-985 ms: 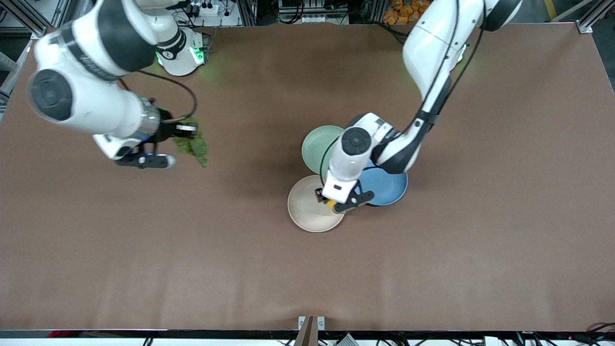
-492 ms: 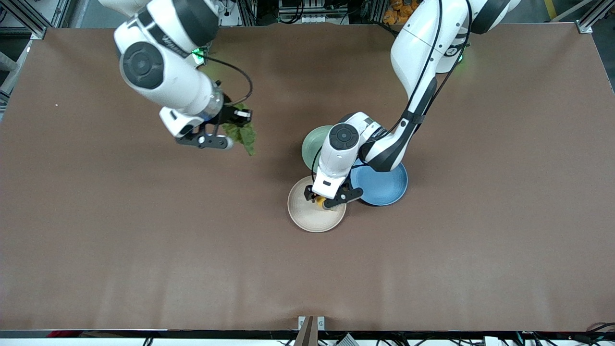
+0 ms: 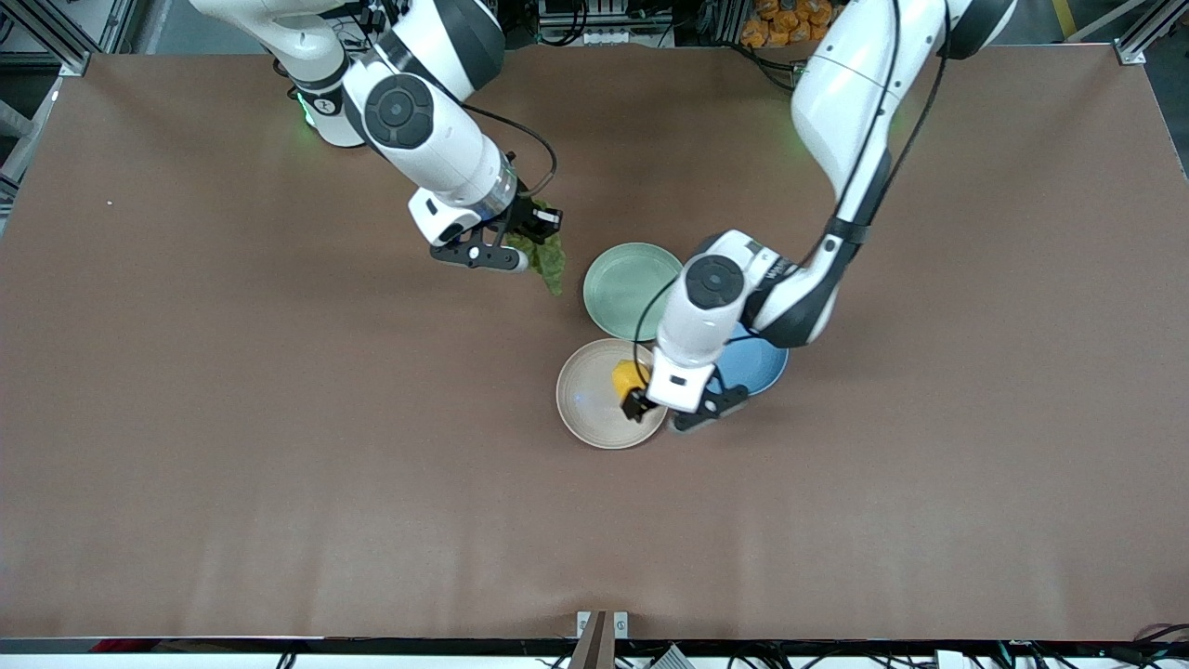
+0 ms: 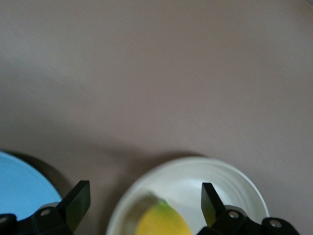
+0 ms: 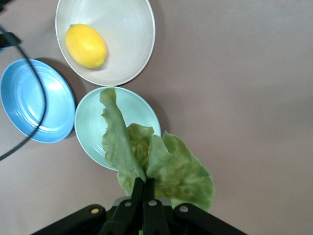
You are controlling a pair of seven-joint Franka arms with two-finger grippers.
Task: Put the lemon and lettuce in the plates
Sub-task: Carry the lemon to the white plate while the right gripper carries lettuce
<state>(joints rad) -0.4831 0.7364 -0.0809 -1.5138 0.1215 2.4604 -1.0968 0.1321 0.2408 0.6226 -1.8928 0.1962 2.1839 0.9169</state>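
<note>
The yellow lemon (image 3: 627, 376) lies in the cream plate (image 3: 590, 404); it also shows in the left wrist view (image 4: 159, 224) and the right wrist view (image 5: 86, 45). My left gripper (image 3: 672, 411) is open and empty, over that plate's edge beside the blue plate, its fingers (image 4: 76, 203) standing wide of the lemon. My right gripper (image 3: 518, 245) is shut on the green lettuce (image 3: 548, 260), held above the table beside the mint plate (image 3: 627, 288), toward the right arm's end. In the right wrist view the lettuce (image 5: 161, 156) hangs from the gripper (image 5: 143, 183) partly over the mint plate (image 5: 90, 122).
A blue plate (image 3: 757, 362) sits touching the mint plate, toward the left arm's end, partly under the left arm; it shows in the right wrist view (image 5: 34, 107) and the left wrist view (image 4: 19, 181). Bare brown table surrounds the three plates.
My right arm has carried the lettuce across the table toward the plates. My left gripper has opened, let the lemon go into the cream plate, and shifted toward the blue plate.
</note>
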